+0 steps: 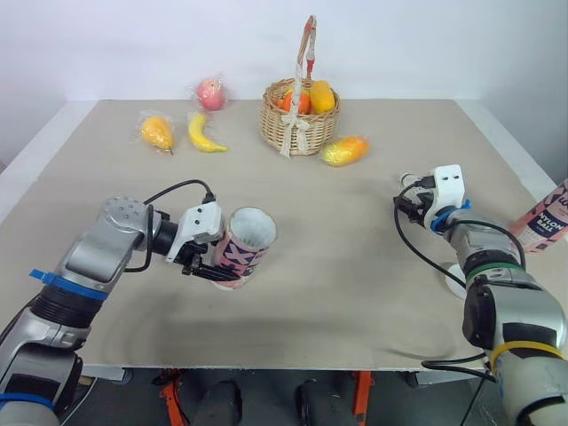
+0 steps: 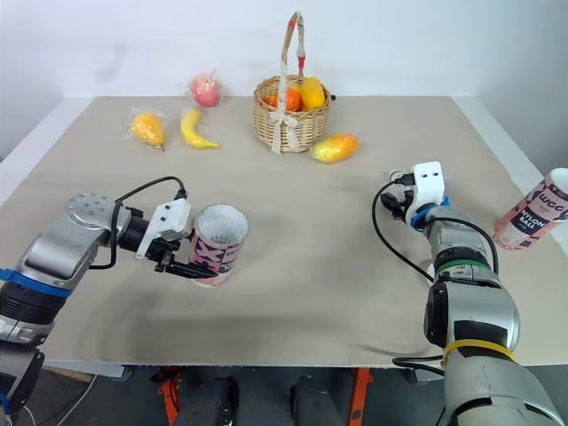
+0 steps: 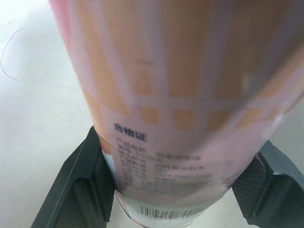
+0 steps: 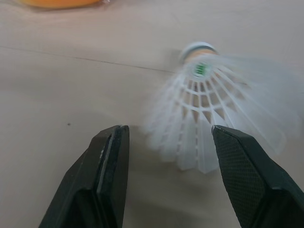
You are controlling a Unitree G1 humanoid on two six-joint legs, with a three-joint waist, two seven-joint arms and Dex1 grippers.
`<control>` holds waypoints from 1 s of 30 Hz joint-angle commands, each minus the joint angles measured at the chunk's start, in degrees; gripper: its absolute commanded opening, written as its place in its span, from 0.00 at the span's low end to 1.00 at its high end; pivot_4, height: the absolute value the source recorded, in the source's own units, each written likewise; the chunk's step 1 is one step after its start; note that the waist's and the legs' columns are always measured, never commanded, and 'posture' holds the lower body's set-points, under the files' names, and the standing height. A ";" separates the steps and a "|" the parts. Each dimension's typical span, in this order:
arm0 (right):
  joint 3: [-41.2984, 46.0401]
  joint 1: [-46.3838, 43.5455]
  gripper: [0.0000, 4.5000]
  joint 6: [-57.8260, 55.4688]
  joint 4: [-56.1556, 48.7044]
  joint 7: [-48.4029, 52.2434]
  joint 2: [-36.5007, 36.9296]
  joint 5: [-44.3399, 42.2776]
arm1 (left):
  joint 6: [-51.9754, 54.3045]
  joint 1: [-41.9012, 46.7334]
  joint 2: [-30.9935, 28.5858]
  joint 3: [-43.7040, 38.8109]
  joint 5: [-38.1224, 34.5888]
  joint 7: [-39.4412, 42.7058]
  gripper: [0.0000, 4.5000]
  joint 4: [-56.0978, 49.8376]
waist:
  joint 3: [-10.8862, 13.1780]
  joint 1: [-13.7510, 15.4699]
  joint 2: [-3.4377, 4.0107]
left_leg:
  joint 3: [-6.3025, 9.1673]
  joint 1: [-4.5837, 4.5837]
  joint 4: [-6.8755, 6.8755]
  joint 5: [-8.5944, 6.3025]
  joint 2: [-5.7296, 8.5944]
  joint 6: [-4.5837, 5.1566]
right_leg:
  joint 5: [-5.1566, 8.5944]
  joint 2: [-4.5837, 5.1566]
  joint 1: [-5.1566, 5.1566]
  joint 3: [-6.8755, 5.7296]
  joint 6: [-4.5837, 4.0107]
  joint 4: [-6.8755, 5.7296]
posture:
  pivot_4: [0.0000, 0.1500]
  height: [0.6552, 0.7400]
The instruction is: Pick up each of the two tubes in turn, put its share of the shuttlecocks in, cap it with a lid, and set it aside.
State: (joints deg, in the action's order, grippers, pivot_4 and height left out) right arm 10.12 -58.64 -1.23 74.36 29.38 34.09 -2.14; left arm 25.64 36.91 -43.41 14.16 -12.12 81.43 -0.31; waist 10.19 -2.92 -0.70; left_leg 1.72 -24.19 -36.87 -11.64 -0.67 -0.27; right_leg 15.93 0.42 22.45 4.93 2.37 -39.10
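Note:
A pink printed tube (image 1: 246,243) is tilted with its open mouth facing up and toward me. My left gripper (image 1: 213,263) is shut on its lower body, and the left wrist view shows both fingers (image 3: 88,183) pressed against the tube's (image 3: 180,95) sides. A second pink tube (image 1: 547,218) stands at the table's right edge. At the right of the table my right gripper (image 4: 169,130) is open just behind a white shuttlecock (image 4: 213,109). The shuttlecock lies on the table with its cork pointing away. A white lid (image 1: 455,278) sits under my right forearm.
A wicker basket (image 1: 300,124) of fruit stands at the back centre, with a wrapped mango (image 1: 345,150) beside it. A banana (image 1: 205,133), a yellow fruit (image 1: 157,131) and an apple (image 1: 210,91) lie at the back left. The table (image 1: 337,293) is bare between my arms.

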 commanded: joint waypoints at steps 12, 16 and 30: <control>-0.73 -2.45 0.00 2.68 -0.09 -6.75 -1.03 2.16 | 0.77 -0.89 0.06 1.14 -0.40 0.13 0.65 -1.05 | 0.00 -0.03 0.00 | -0.02 0.03 0.04 0.01 0.00 -0.01 | 0.00 0.00 0.00 0.02 -0.01 0.00 | 1.00 1.00; -0.04 -2.81 0.00 4.26 -2.20 -2.24 -0.29 0.79 | 1.04 -1.27 0.01 0.96 -0.50 -0.25 0.65 -1.46 | 0.00 -0.02 0.00 | -0.01 0.03 0.04 0.01 0.00 -0.01 | 0.00 0.00 0.00 0.01 -0.01 0.00 | 1.00 1.00; -9.71 27.98 0.00 -11.62 -87.08 40.14 17.25 -17.38 | 0.57 -2.22 -0.53 0.96 -0.75 -0.35 0.65 -1.64 | -0.01 0.31 0.33 | 0.41 -0.03 0.09 -0.07 -0.06 0.00 | 0.19 0.08 0.02 -0.26 -0.12 -0.04 | 1.00 1.00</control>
State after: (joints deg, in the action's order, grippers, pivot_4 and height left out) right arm -0.50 -28.65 -10.90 -5.63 69.26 49.81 -17.91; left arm 26.37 35.35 -44.01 13.56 -12.97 80.57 -2.05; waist 10.18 -2.61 -0.37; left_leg 2.09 -24.10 -36.78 -11.71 -0.73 -0.27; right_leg 16.04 0.52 22.41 4.71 2.23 -39.15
